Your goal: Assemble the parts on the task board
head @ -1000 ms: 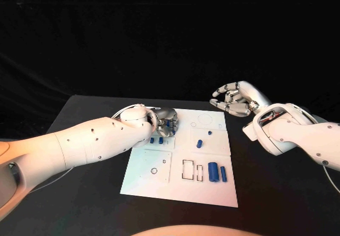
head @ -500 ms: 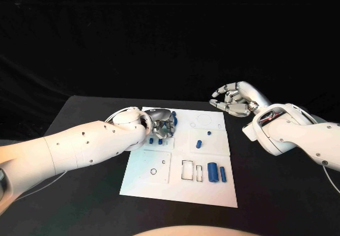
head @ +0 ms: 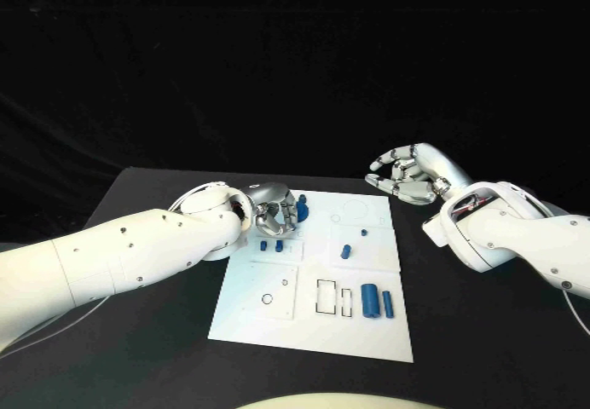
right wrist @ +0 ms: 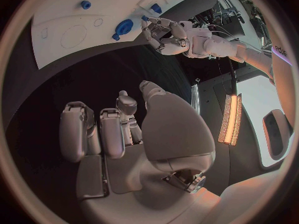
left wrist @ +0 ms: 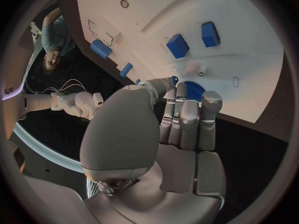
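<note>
The task board [head: 317,281] lies in the middle of the black table [head: 147,341]. We see the left hand [head: 277,217] curled over the board's far-left corner, beside a round blue part [left wrist: 194,90]; we cannot tell whether it grips anything. We judge it is placed to work that part. The right hand [head: 412,175] hovers off the board's far-right corner, fingers curled on nothing, clear of the work. 2 blue blocks [head: 270,245], a small peg [head: 347,250] and 2 cylinders on their sides sit nearby, unobstructed.
</note>
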